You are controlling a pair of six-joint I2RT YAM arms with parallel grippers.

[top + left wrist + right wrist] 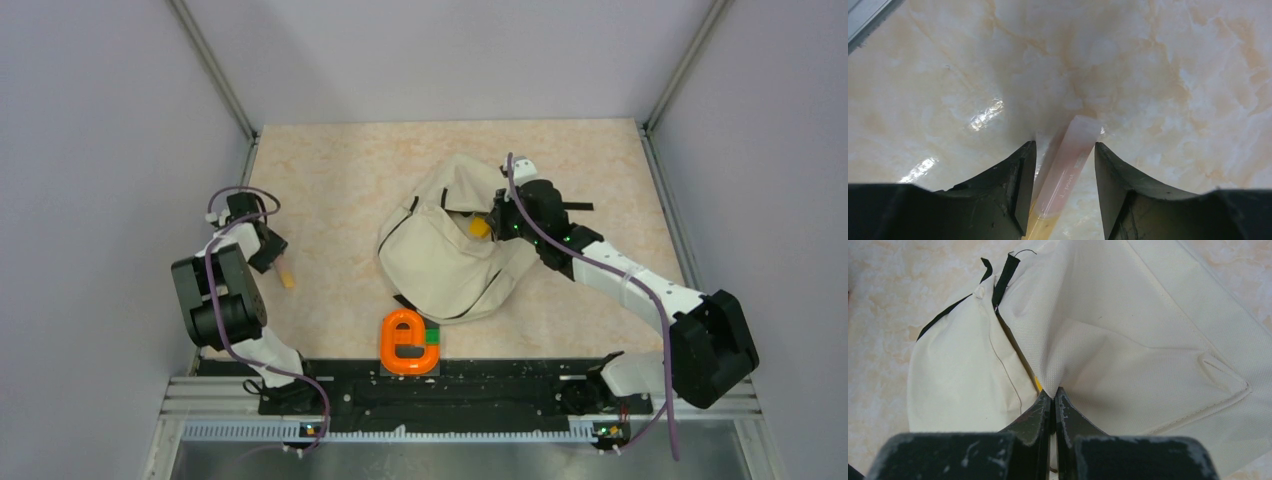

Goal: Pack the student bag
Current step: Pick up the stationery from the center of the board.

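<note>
worktop [330,180]: beige marble, glossy
room: grey walls [450,50]
student bag [440,255]: centre-right of worktop
left end effector [1063,147]: apart, straddling pink stick [1075,142]
right end effector [1053,392]: clamped on bag fabric

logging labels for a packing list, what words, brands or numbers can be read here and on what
pale pink stick: small faint print along it, too blurred to read.
student bag: no text visible.
orange e-shaped item: no print visible, only its shape.
</note>
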